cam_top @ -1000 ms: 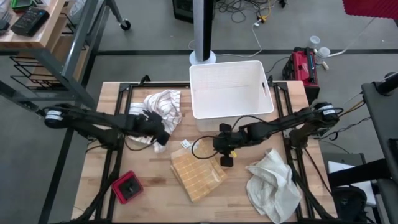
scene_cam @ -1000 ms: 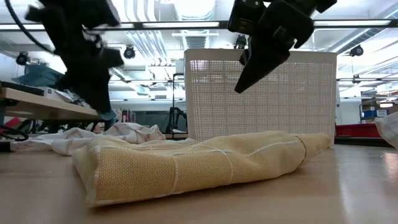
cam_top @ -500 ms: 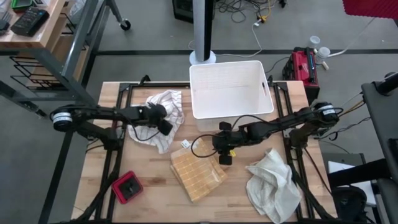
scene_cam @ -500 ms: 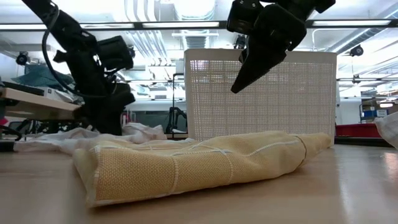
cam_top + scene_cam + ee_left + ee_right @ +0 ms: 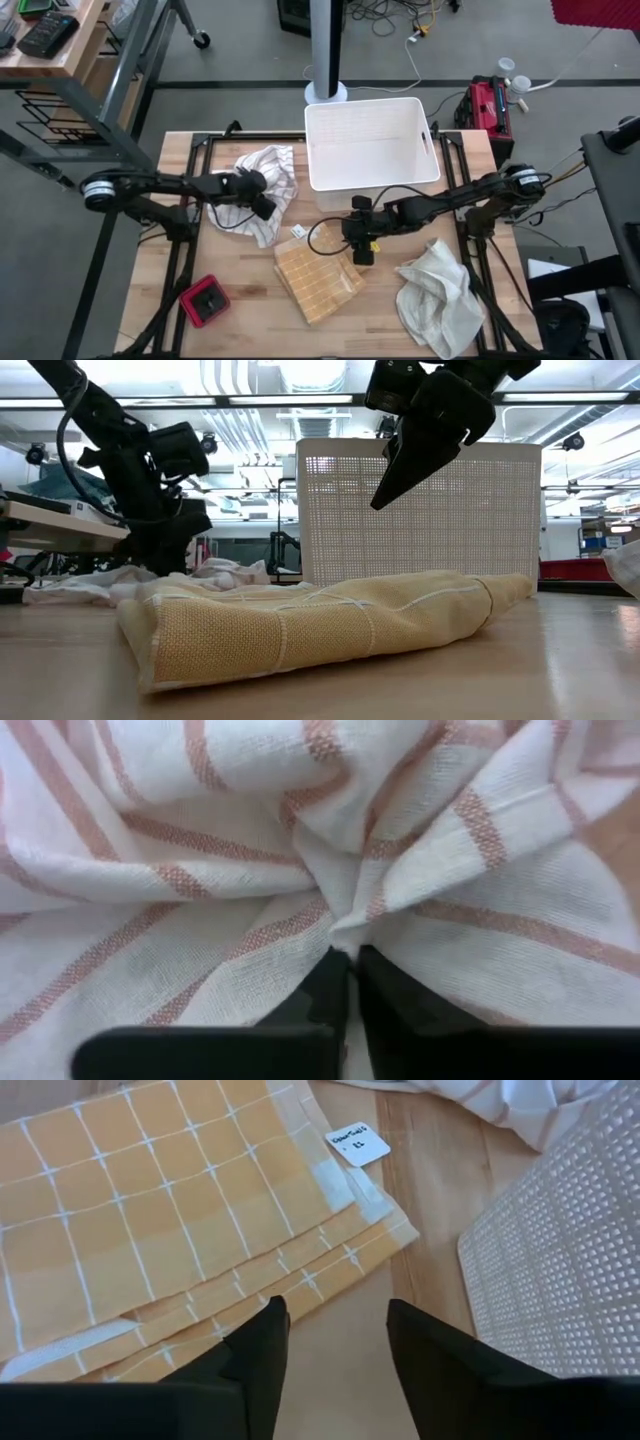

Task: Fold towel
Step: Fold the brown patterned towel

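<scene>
A crumpled white towel with red stripes (image 5: 268, 170) lies at the table's far left of centre. My left gripper (image 5: 262, 207) is down on its near part, shut on a fold. A folded orange checked towel (image 5: 318, 285) lies flat at the table's middle near side, with a white tag (image 5: 358, 1143) at its far corner. My right gripper (image 5: 363, 258) hangs open above that towel's right edge (image 5: 300, 1280), touching nothing. My left gripper pinches a raised fold (image 5: 345, 925) of the striped towel between its two fingertips. The fingers slant down from the table's left. Creases in the cloth run in toward the pinch. The rest of the towel lies on the table.
A white perforated basket (image 5: 370, 140) stands at the far middle, just beyond my right gripper. A crumpled cream towel (image 5: 440, 295) lies at the near right. A small red and black object (image 5: 205, 302) sits at the near left.
My left gripper has gone toward the table's far edge and down, landing on the near part of the striped towel. The orange towel has not moved.
</scene>
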Available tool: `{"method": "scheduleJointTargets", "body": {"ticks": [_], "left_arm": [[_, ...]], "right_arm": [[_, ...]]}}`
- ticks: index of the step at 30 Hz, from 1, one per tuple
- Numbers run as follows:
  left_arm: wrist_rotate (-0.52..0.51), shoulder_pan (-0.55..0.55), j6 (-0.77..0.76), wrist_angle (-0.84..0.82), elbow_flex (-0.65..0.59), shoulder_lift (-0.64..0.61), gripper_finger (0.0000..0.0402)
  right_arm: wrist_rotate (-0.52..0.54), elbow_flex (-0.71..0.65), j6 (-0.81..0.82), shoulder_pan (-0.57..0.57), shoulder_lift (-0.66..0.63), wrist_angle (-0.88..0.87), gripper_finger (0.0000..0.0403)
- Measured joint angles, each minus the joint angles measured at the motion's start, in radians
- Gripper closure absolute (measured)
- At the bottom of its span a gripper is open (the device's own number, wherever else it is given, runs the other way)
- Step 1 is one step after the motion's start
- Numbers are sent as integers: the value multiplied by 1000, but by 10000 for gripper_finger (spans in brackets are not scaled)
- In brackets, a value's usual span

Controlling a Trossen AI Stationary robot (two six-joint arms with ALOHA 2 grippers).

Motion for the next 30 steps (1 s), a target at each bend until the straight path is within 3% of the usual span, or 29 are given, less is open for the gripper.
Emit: {"method": "scheduleJointTargets", "body": {"ticks": [7, 17, 23, 30], "left_arm": [[-7, -93, 9, -149, 114, -82, 398], [-150, -426, 3, -297, 349, -176, 401], [-181, -599, -11, -306, 471, -138, 401], [-180, -747, -74, -401, 596, -37, 401]], "right_arm": [[0, -1, -11, 0, 0, 1, 258], [0, -1, -81, 0, 0, 85, 298], [0, 4, -183, 0, 0, 213, 324], [-2, 39, -301, 0, 0, 224, 353]]}}
